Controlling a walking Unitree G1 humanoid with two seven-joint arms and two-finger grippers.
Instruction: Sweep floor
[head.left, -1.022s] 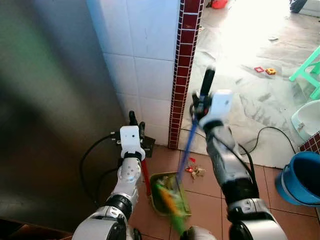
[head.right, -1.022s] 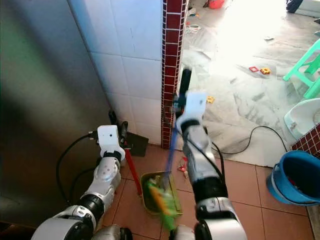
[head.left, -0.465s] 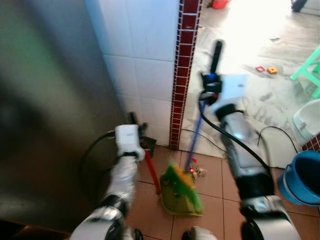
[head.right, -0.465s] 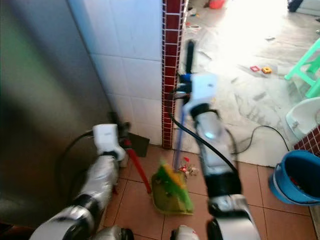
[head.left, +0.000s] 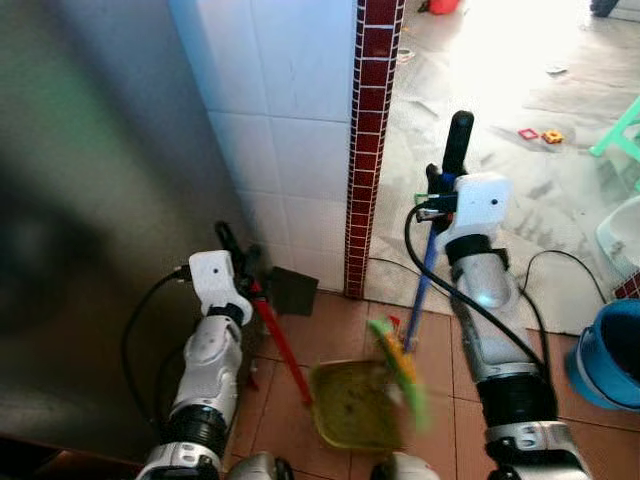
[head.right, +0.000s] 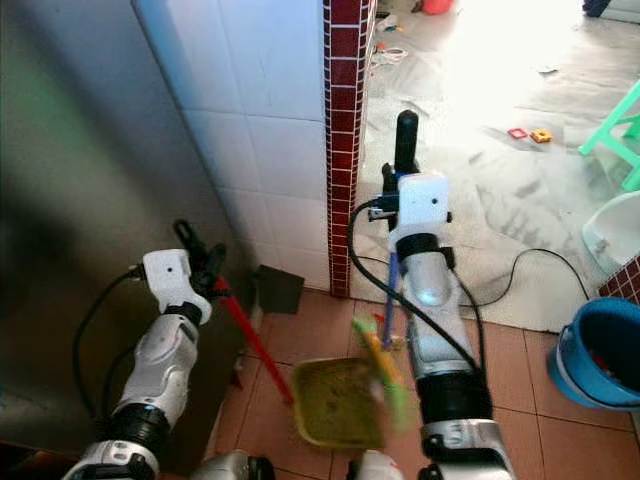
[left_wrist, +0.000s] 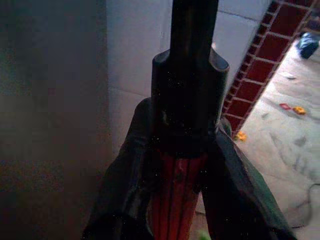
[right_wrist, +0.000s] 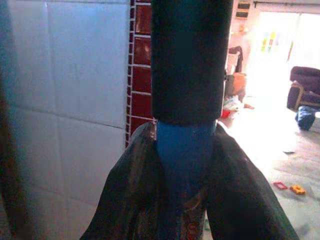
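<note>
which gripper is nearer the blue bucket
Right. The right gripper, holding the broom, is on the blue bucket's side; the left gripper, on the dustpan handle, is by the wall.

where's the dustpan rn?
In the left eye view the dustpan lies low and centre on the tiled floor, between the two arms. The blurred broom head is at its right edge and its red handle runs up to the left gripper.

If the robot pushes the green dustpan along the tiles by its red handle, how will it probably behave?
The dustpan looks thin and light, so it probably slides easily. Its red handle, held by the left gripper, is long and slanted, so the pan may tilt.
</note>
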